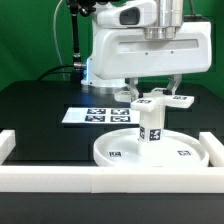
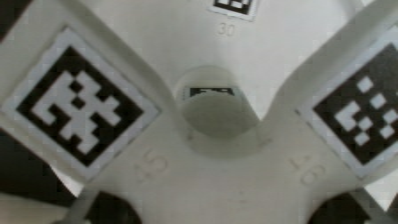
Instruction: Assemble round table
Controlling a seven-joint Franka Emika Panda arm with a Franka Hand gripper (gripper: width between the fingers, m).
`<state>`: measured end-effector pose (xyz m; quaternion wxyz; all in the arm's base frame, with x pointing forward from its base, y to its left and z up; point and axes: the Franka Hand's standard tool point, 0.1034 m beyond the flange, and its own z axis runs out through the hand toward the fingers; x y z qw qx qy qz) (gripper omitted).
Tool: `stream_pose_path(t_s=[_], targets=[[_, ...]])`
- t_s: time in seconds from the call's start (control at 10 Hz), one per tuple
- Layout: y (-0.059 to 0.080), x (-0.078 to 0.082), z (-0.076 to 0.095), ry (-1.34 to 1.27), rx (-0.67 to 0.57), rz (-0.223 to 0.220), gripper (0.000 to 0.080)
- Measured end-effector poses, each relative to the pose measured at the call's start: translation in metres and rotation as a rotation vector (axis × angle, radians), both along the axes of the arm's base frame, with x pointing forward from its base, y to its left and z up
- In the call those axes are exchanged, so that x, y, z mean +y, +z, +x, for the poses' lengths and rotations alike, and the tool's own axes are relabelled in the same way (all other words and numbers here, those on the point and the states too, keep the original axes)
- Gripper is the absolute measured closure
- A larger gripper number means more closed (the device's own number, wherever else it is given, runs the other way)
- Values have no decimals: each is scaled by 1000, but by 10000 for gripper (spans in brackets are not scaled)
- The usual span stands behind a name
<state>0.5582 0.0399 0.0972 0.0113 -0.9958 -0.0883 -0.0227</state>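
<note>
The large rimmed round disc (image 1: pixel 110 155) lies flat at the front of the table. The short cylindrical leg (image 1: pixel 151 128) stands upright on the disc's middle, a tag on its side. The flat cross-shaped base (image 1: pixel 160 101) sits level on top of the leg. My gripper (image 1: pixel 156 92) comes straight down over it, with a finger on each side of the base, shut on it. In the wrist view the base (image 2: pixel 199 165) fills the frame, with tags on two arms and a round centre hub (image 2: pixel 221 115). My fingers barely show at the frame's edge.
The marker board (image 1: pixel 95 115) lies flat behind the disc. Long white border rails run along the front (image 1: pixel 100 182), the exterior view's left (image 1: pixel 6 143) and the exterior view's right (image 1: pixel 214 150). The arm's white body (image 1: pixel 140 50) stands behind the disc.
</note>
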Motion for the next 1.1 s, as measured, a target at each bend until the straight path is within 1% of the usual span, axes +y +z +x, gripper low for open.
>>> stream_pose_path(t_s=[0.1,0.2,0.7,0.8,1.1], targets=[[0,0,0,-80,2,3,357],[0,-1,0,-104,2,4,357],[0,-2,0,-446,13,32,357],[1,-5,2,-615,3,70,357],[2,-4,1,-942,19,113,357]])
